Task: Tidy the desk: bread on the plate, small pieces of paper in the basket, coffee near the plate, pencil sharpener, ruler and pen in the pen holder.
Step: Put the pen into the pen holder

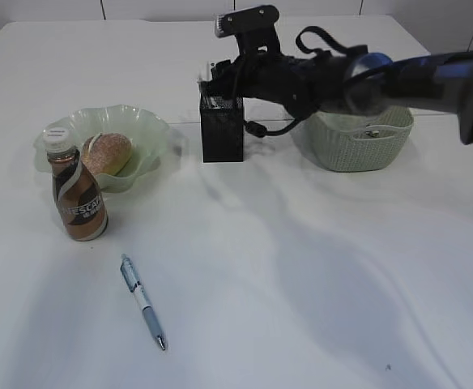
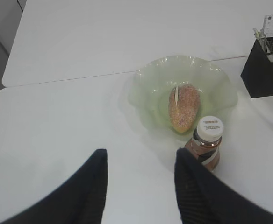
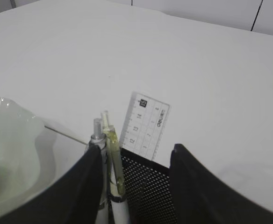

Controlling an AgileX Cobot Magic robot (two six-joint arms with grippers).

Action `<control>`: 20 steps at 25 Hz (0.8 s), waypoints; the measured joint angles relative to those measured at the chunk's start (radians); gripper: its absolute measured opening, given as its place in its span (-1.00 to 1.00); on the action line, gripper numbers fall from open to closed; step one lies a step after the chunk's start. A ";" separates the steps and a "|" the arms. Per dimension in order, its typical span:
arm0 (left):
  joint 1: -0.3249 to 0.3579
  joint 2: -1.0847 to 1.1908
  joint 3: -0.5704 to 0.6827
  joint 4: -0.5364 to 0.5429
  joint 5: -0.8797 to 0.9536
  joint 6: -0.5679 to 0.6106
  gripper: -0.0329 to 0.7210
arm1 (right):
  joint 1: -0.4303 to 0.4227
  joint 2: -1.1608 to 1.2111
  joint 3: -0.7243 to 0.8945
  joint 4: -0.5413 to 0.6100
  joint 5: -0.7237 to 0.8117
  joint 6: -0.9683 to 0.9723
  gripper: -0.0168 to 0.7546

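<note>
Bread [image 1: 107, 152]: on plate [image 1: 151, 130].
Coffee [image 1: 78, 194]: upright, just beside plate.
Pen [image 1: 143, 301]: flat on bench [image 1: 301, 267], apart.
Holder [image 1: 222, 130]: ruler [image 3: 145, 123] stands inside.
Basket [image 1: 362, 142]: right of holder.
My right hand [image 3: 136, 161]: spread over holder, gripping nothing.
My left hand [image 2: 141, 161]: parted, empty, above bench.

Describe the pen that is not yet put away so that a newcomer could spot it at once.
Start at the green plate with the bread, then drop past the coffee bottle standing in front. The pen lies alone on bare table nearer the camera, flat and slanted, pale blue and white.
</note>
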 joint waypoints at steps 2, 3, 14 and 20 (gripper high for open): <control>0.000 0.000 0.000 0.000 0.000 0.000 -0.04 | 0.000 -0.047 0.000 0.000 0.071 0.000 0.04; 0.000 0.000 0.000 0.000 0.000 0.000 -0.04 | 0.000 -0.067 0.000 0.000 0.109 0.000 0.04; 0.000 0.000 0.000 -0.001 -0.001 0.000 -0.04 | 0.000 -0.262 0.000 0.085 0.576 -0.002 0.04; 0.000 0.000 0.000 -0.008 0.001 0.000 -0.04 | 0.000 -0.317 0.000 0.138 0.868 -0.002 0.04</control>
